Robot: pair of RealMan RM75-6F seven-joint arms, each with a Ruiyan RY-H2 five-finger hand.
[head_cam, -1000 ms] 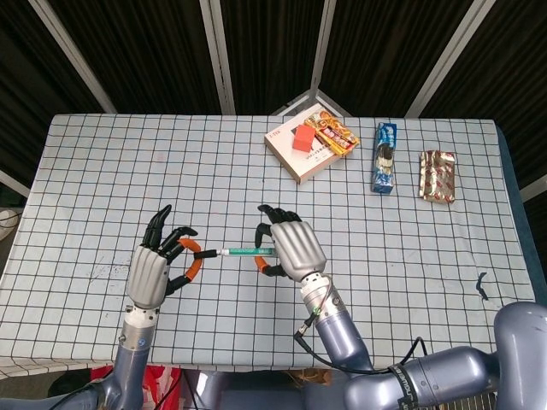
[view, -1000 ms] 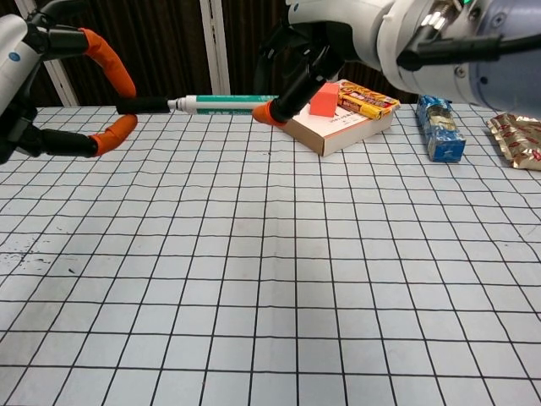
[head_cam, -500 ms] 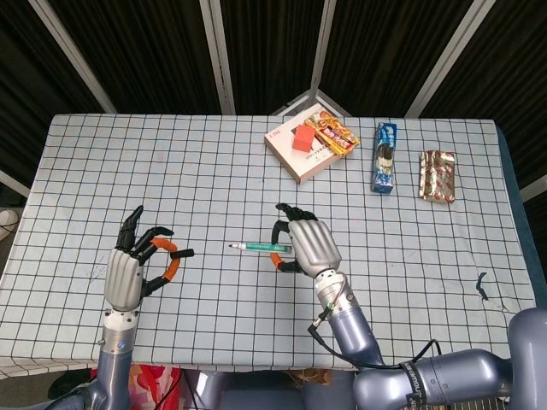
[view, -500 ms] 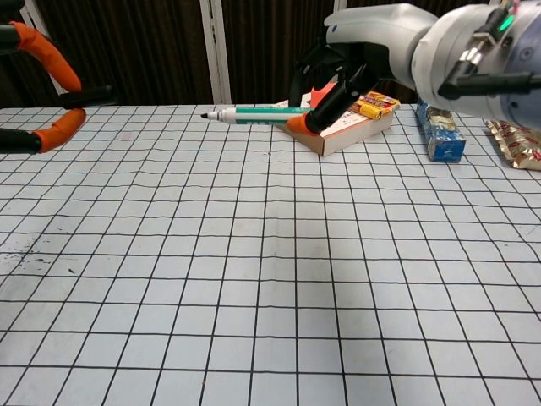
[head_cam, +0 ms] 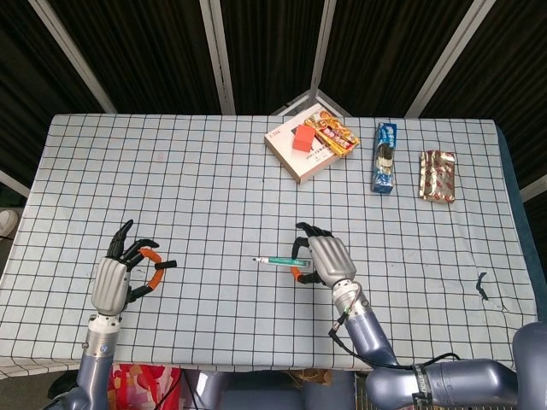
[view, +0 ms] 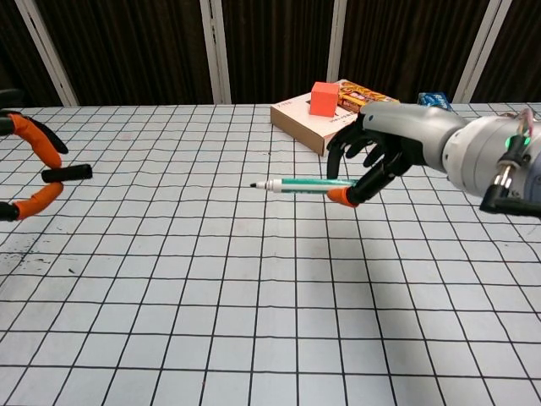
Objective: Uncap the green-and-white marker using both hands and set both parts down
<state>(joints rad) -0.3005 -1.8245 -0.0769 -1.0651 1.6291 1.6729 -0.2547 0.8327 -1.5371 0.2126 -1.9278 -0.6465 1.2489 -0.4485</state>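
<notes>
Black cap [view: 67, 174]: a short dark cylinder pinched in the left hand [head_cam: 115, 278], between orange-tipped fingers [view: 32, 142]; it is off the marker and well apart from it, lying level above the checked tablecloth [head_cam: 214, 188].
Left hand: at the left edge in the chest view, low on the left in the head view; its other fingers are spread.
Marker [view: 306, 185]: a slim green-and-white barrel, uncapped, with a white collar and a small dark tip pointing toward the left hand; it lies roughly level, above the cloth.
Right hand [head_cam: 327, 260]: grips the marker's rear end, thumb and fingers closed around the barrel; an orange fingertip [view: 340, 197] shows just under it.
White box [head_cam: 297, 148]: at the far middle of the table, with a red block [head_cam: 304, 137] on top and snack bars [head_cam: 335, 132] beside the block.
Blue packet [head_cam: 384, 158]: right of the box.
Foil packet [head_cam: 437, 176]: furthest right, flat on the cloth.
</notes>
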